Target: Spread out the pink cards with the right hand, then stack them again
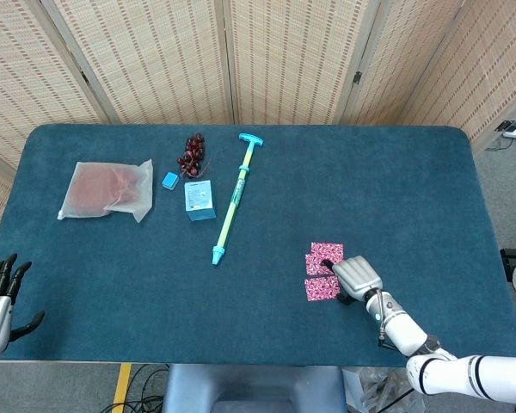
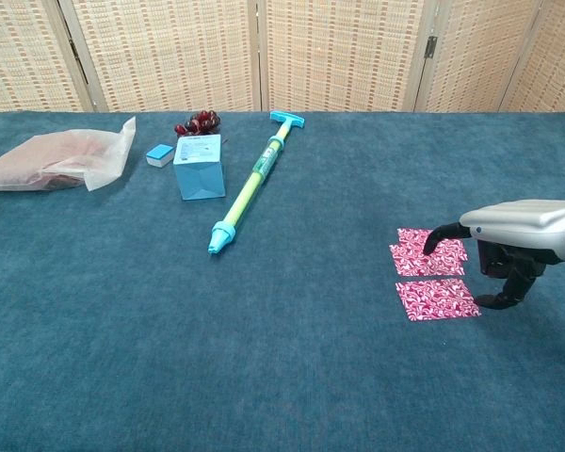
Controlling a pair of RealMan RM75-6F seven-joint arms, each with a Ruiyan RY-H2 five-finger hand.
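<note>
With one dark fingertip (image 2: 429, 247) pressing on the fanned pink patterned paper cards (image 1: 324, 270) near the table's front right, the right hand (image 1: 356, 276), gripping nothing, is spreading them, and should keep pressure light, sliding each card clear.

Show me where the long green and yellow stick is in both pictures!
Head view: the stick lies upper middle of the table, slanting down-left from its T-shaped handle.
Chest view: the stick lies left of centre, tip pointing toward the camera.
Shared landmark: the small clear box just to its left.
</note>
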